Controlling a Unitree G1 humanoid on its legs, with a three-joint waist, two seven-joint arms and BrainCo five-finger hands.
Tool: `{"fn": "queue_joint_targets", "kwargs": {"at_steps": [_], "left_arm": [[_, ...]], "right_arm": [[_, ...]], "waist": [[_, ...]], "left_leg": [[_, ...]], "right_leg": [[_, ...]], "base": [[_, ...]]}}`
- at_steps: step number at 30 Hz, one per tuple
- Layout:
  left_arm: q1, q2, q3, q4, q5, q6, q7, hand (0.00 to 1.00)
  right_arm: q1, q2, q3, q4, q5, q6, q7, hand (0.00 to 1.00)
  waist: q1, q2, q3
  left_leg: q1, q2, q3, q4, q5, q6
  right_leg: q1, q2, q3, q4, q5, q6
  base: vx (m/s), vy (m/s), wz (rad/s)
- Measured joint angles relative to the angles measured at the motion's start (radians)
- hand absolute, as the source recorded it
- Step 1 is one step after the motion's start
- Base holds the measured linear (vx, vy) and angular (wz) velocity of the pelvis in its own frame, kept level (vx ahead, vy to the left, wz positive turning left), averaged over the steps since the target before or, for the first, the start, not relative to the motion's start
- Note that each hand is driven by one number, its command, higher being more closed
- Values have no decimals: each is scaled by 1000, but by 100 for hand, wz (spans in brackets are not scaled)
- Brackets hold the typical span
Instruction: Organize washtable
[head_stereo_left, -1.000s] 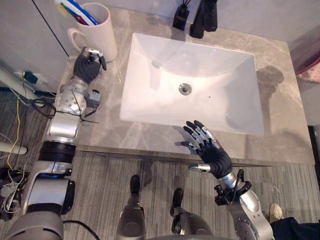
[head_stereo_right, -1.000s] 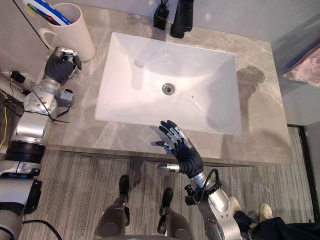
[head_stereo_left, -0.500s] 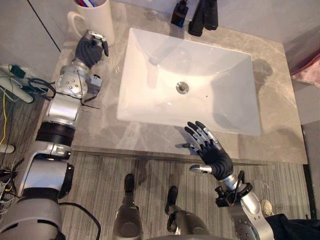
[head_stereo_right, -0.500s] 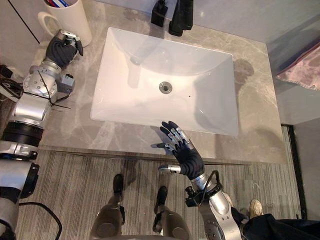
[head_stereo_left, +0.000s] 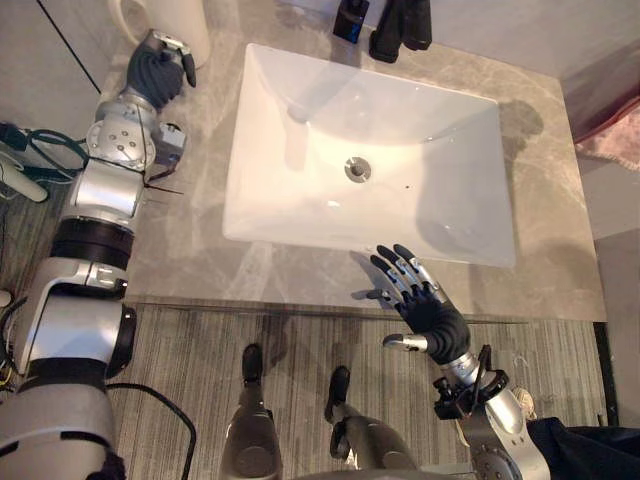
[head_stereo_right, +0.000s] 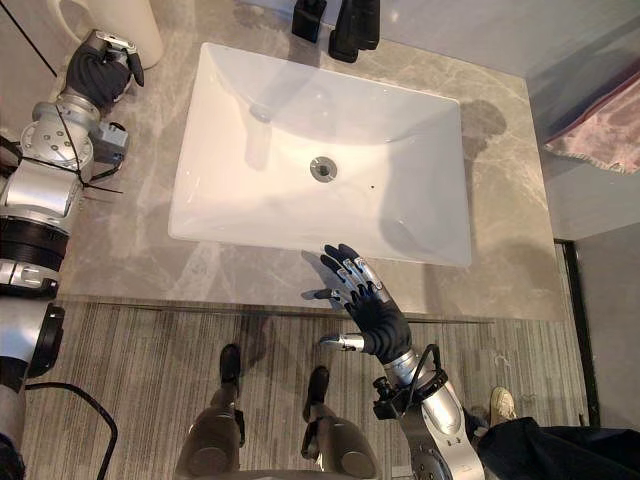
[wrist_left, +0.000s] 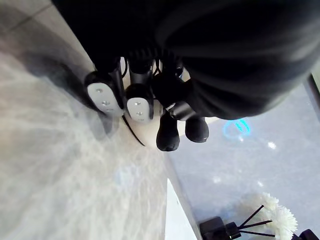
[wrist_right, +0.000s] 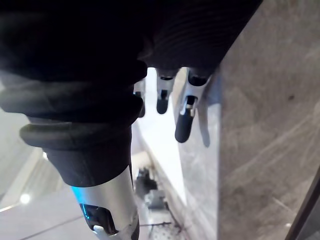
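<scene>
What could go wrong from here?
1. The left robot hand is curled close beside the mug near the back left corner of the counter. A push instead of a grasp could tip the mug or slide it toward the edge.
2. The right robot hand hangs open over the counter's front edge by the sink. A forward reach might clip the rim.

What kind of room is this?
Probably a bathroom: a white rectangular sink sits in a grey stone-look counter, with a black tap behind it and a cream mug at one corner.
</scene>
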Motion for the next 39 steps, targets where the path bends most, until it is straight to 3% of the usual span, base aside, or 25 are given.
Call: {"fn": "queue_joint_targets", "kwargs": {"at_steps": [14, 24, 29, 30, 34, 35, 38, 39], "left_arm": [[-113, 22, -67, 38, 0, -1, 16, 100], [-87, 22, -64, 13, 2, 0, 15, 100], [188, -13, 4, -274, -1, -3, 11, 100], [336, -51, 63, -398, -2, -8, 9, 100], [673, -164, 186, -633, -49, -13, -12, 100], [772, -199, 225, -693, -73, -19, -20, 0], [963, -299, 310, -798, -144, -36, -29, 0], [1032, -355, 325, -835, -166, -43, -29, 0]], "right_arm": [[25, -2, 8, -48, 14, -25, 4, 0], [24, -2, 13, -43, 16, -24, 3, 0], [21, -1, 8, -14, 16, -24, 2, 0], [13, 2, -4, 4, 15, -24, 1, 0], [-16, 28, -102, 84, -3, -23, -30, 0], [-33, 32, -140, 114, -6, -22, -47, 0], [-69, 38, -202, 190, -28, -22, -90, 0], [-83, 37, -222, 226, -36, -22, -106, 0]], "waist": [[-4, 0, 38], [0, 6, 42], [0, 54, 30], [2, 80, 17], [5, 142, -32], [9, 159, -46], [21, 179, -90], [28, 200, -106]], "left_leg": [[-18, 6, -3, 6, 3, -4], [1, 4, 5, 7, 7, 0], [31, -1, -2, 7, 5, 1], [40, -4, -9, 7, 9, 5], [73, -10, -25, 6, 8, 8], [87, -17, -32, 4, 6, 10], [115, -43, -45, -1, -1, 13], [132, -44, -47, -1, -2, 11]], "right_leg": [[-14, 8, 3, -15, 18, -5], [0, 6, 0, -16, 19, -4], [34, 3, -4, -17, 18, -4], [46, 2, -16, -18, 17, -4], [88, -3, -43, -16, 12, -3], [105, -9, -59, -13, -3, -4], [132, -38, -78, 17, -85, 9], [136, -41, -85, 43, -108, 3]], "base": [[10, 4, -1], [5, 3, -1], [28, 31, 5], [29, 36, 9], [22, 34, 15], [-9, 36, 24], [-32, 25, 25], [-73, 9, 24]]}}
